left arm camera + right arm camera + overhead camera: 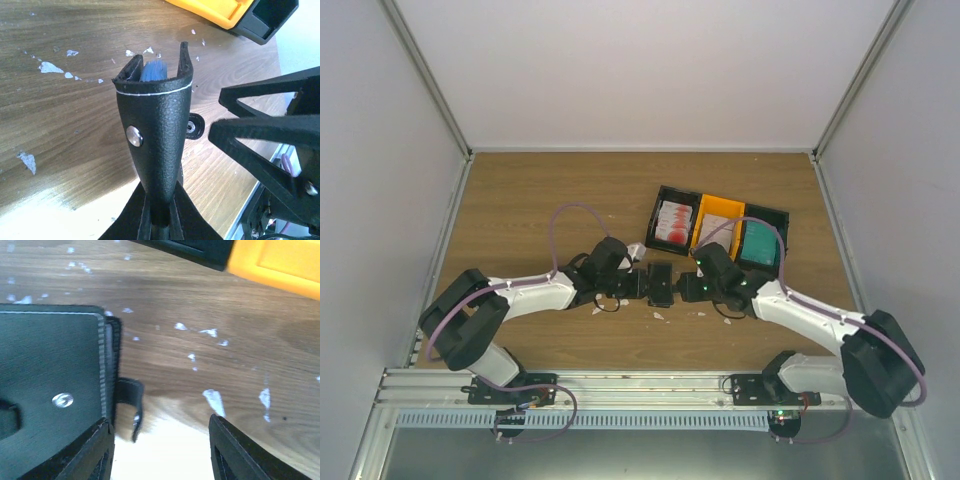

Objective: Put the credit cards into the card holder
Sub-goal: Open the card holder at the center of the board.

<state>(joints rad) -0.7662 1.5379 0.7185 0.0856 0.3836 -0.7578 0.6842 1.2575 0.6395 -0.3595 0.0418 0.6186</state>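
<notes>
White walls boxed in a wooden table [540, 200] flecked with pale crumbs [214, 401]. From the left, the left gripper [632, 283] reached to mid-table, its claw pinched tight on the base of the card holder [660, 285]. The wallet stuck out ahead of the fingers with its open mouth facing away from the wrist, probably so the pockets were presented for loading. A blue edge [152, 70] showed inside that mouth, though whether it was a card could not be told. Just right of the wallet stood the right gripper [160, 450], claw spread fairly wide and holding nothing. One of its fingers sat beside the wallet's edge near the dangling snap tab [131, 405], seemingly placed to steady or part it. Farther right and behind, the credit cards [673, 222] waited in a row of bins [680, 191]: red-and-white ones in the left black compartment, a teal one [758, 240] in the right, with the yellow bin [718, 222] between.
</notes>
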